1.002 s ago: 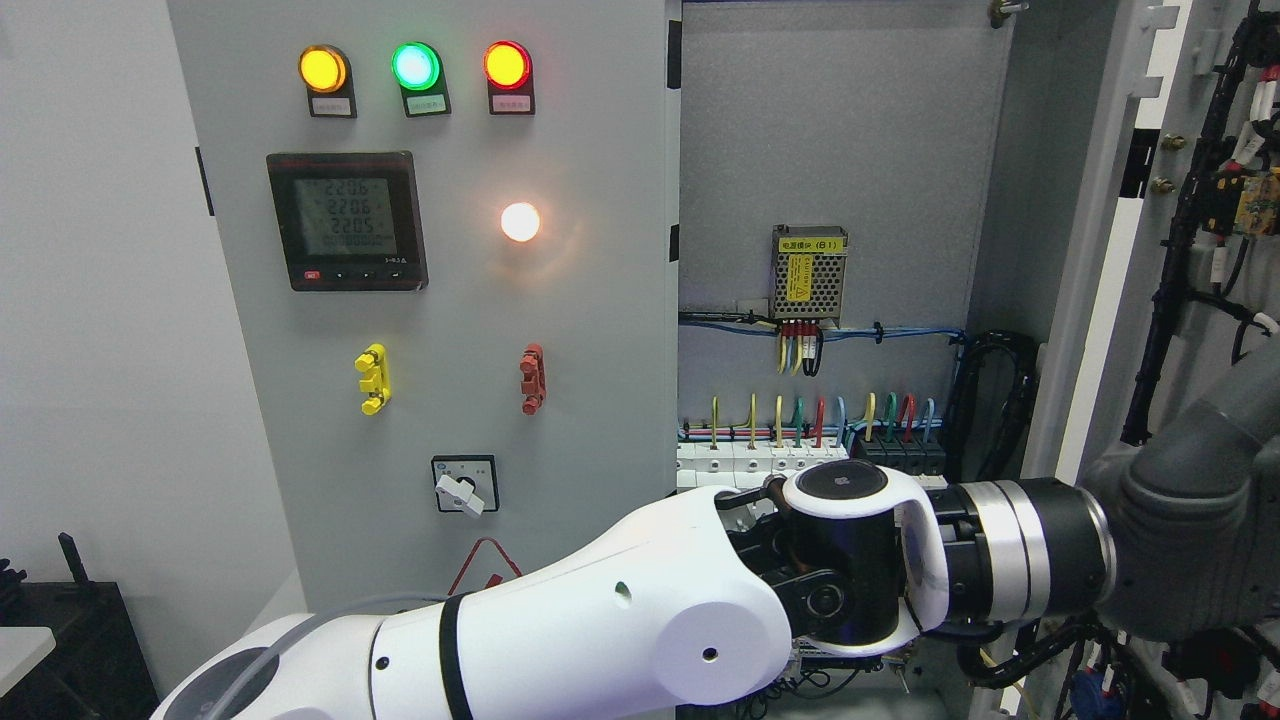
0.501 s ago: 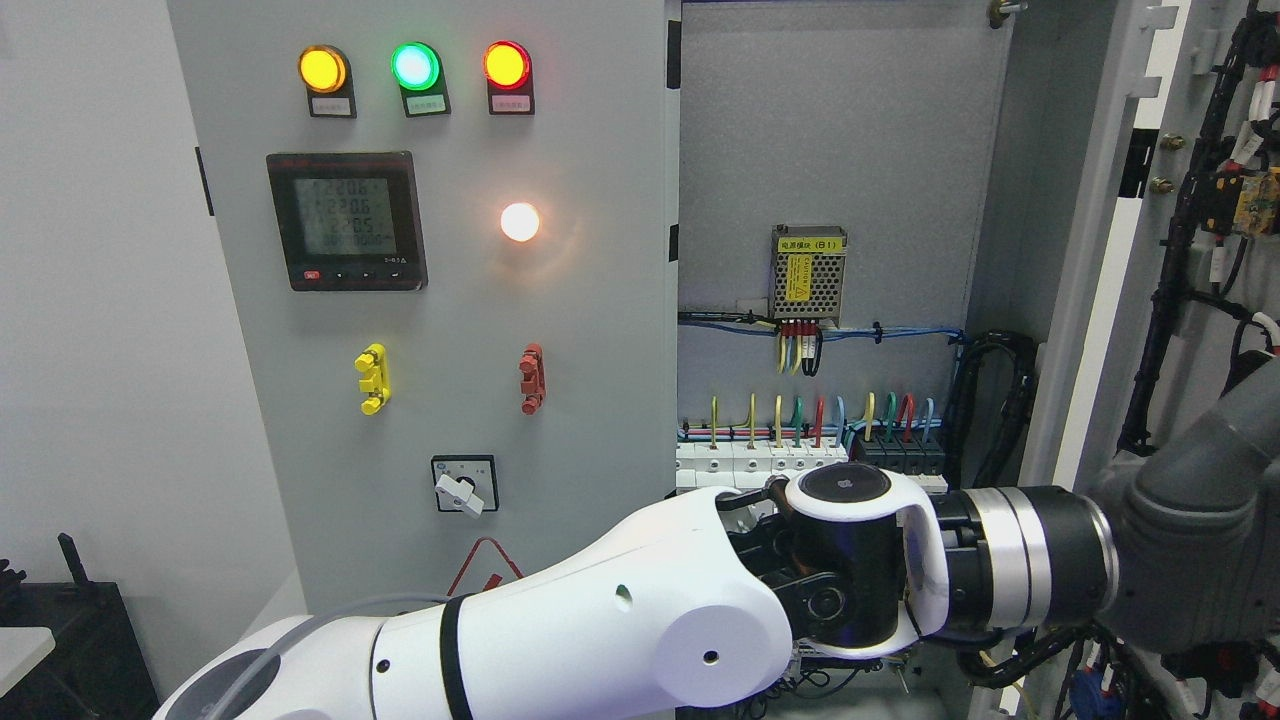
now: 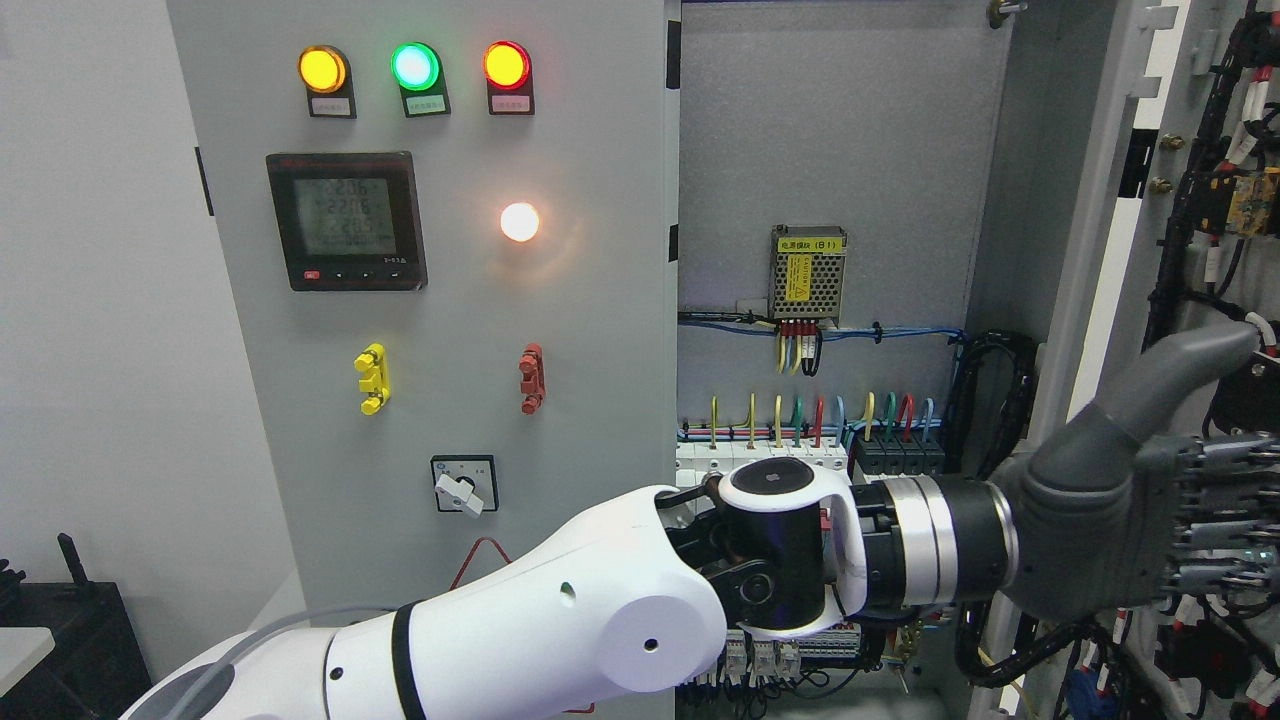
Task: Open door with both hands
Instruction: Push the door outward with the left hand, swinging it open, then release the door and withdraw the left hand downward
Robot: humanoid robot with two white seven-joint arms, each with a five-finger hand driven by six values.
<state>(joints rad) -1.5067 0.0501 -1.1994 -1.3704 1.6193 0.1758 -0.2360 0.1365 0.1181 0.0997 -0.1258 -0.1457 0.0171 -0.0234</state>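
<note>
Grey control panel (image 3: 440,300) at left: four indicator lamps, meter (image 3: 347,221), rotary switch (image 3: 463,486). Open cabinet interior (image 3: 830,200) centre: power supply (image 3: 809,272), wired breaker row partly hidden behind the white left arm. Left robot hand (image 3: 1150,510), thumb raised, fingers cut off at frame edge against the swung-open door (image 3: 1140,250); grip undeterminable.

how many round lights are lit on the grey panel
4: amber lamp, green lamp and red lamp in a row along the top, white lamp lower, right of the meter.
</note>
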